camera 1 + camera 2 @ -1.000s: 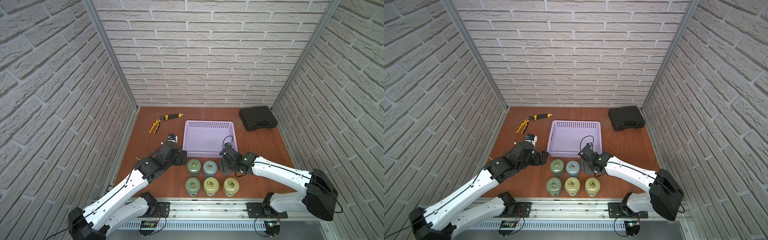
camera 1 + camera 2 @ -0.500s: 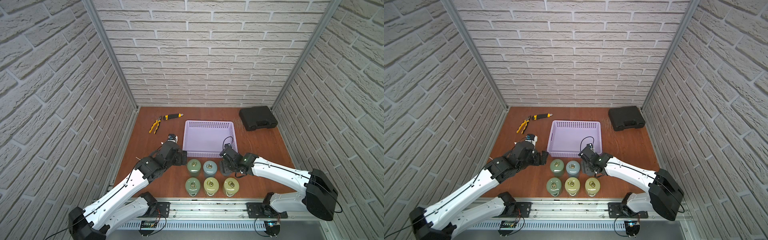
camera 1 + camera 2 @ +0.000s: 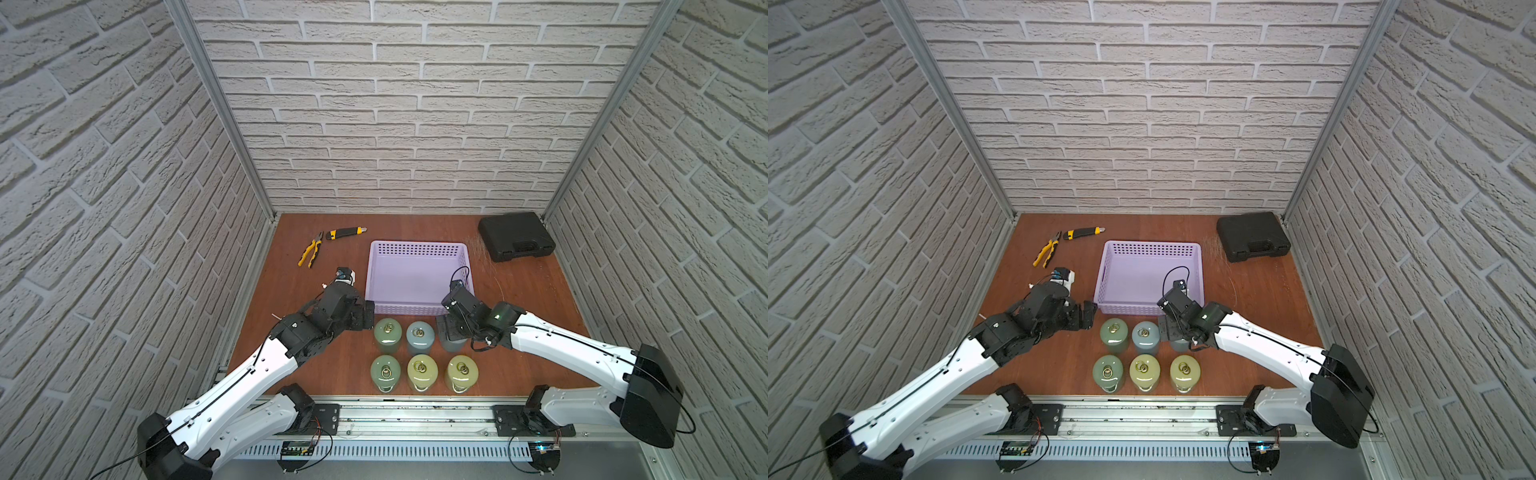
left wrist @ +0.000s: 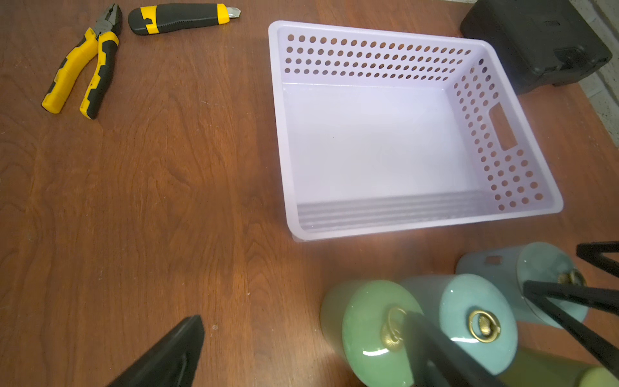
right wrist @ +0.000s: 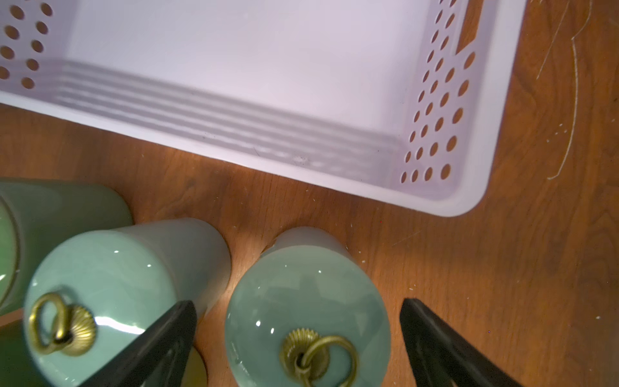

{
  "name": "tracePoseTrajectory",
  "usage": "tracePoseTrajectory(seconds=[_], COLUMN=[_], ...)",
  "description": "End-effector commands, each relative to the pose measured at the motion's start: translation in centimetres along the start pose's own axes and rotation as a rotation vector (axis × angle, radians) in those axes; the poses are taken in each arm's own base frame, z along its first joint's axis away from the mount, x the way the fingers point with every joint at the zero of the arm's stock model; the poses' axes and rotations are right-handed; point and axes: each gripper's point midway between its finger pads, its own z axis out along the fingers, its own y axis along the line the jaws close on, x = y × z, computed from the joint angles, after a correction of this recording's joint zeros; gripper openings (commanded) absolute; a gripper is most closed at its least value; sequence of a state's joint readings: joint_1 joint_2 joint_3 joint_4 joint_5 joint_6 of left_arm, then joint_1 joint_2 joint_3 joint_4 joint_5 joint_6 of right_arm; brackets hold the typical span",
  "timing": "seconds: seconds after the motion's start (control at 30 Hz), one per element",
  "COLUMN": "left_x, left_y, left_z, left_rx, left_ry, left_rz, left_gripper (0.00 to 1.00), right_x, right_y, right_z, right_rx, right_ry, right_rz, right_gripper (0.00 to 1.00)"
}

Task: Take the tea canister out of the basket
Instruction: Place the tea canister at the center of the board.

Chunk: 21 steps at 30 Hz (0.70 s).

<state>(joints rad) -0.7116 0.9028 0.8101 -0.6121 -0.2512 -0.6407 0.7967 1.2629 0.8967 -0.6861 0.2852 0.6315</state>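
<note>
right hand (image 5: 298, 301): wide, holding nothing. Fingers (image 5: 160, 345) straddle the canister, with a gap showing on each side in the right wrist view.
canister (image 5: 308, 315): pale blue-green, upright on the tabletop (image 3: 540, 299), long axis vertical, brass ring on the lid facing up. It sits dead between the fingers, no sideways offset.
canister vs basket (image 3: 417, 249): outside it, just off the near right corner. A strip of bare tabletop lies between them, so they look apart.
basket: empty in both top views and both wrist views.
neighbours: in both top views the canister ends the back row of three, lower centre of frame. The middle canister (image 5: 110, 284) is just beside it to picture-left. The yellow canister (image 3: 461, 369) is just below it in frame. One right finger sits in the narrow gap to the middle canister.
left hand (image 4: 303, 316): wide, empty, just beside the green canister (image 4: 368, 335) at the far end of that row. Two canisters lie between it and the task one.
nearer arm: right, clearly.
step (my read): take-out looks done, canister set down and freed, nothing left in the basket.
next move turns on: a straight lift along the canister's axis.
risk: any sideways drift puts a finger into the middle canister or the ring.
</note>
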Motion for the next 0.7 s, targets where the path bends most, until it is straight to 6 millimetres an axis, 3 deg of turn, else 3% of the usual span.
tracePoseTrajectory(seconds=[0.0,0.4,0.67], left_x=[-0.8,-3.6,-5.8], left_y=[0.3,1.2,2.2], left_z=[0.5,0.3,-0.6], left_rx=[-0.017,-0.092,-0.167], left_ry=[-0.046,-0.181,-0.255], left_rz=[-0.014,0.087,0.253], left_gripper=[0.98,0.98,0.98], right_x=[-1.5,-6.7,-8.3], right_y=[0.0,-1.0,-2.7], right_z=[-2.4,-7.2,-7.6], right_rx=[-0.018,0.02,0.114], right_ry=[-0.059,-0.286,-0.313], right_rz=[-0.015,-0.108,-0.229], right_gripper=[1.0,1.0,1.0])
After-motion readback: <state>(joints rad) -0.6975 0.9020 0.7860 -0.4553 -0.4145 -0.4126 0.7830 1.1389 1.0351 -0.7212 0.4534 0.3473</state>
